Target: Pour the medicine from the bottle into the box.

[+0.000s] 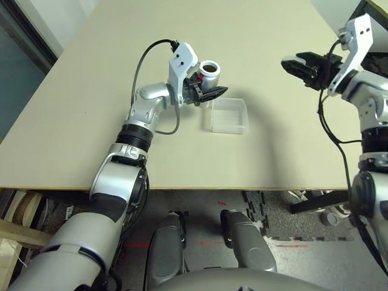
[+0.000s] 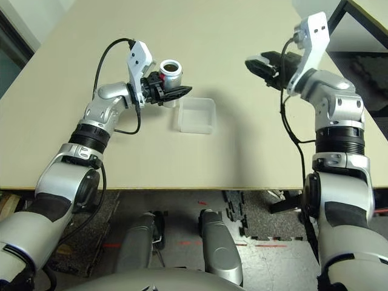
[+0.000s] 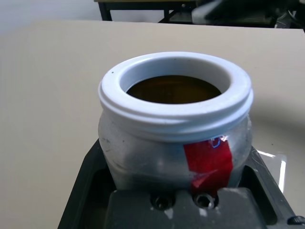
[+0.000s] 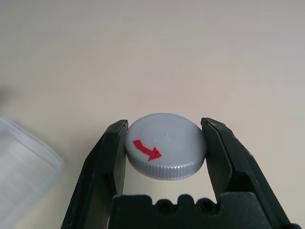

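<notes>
My left gripper [image 1: 213, 93] is shut on the bottle [image 1: 210, 71], a grey-white pill bottle with a red stripe [image 3: 209, 160]. The bottle stands nearly upright above the table, its wide mouth open. Its inside looks dark brown [image 3: 174, 89], and I cannot pick out the medicine in there. The box [image 1: 228, 130], a clear shallow tray, lies on the table just right of the gripper's fingertips, with nothing visible in it. Far to the right, my right gripper [image 1: 298, 64] hangs above the table, shut on a flat grey cap [image 4: 164, 145] with a red arrow.
The beige table [image 1: 85, 109] spreads wide around the box. Its front edge runs just beyond my body, and its right edge lies past my right arm. A black cable [image 1: 140, 66] loops from the left wrist.
</notes>
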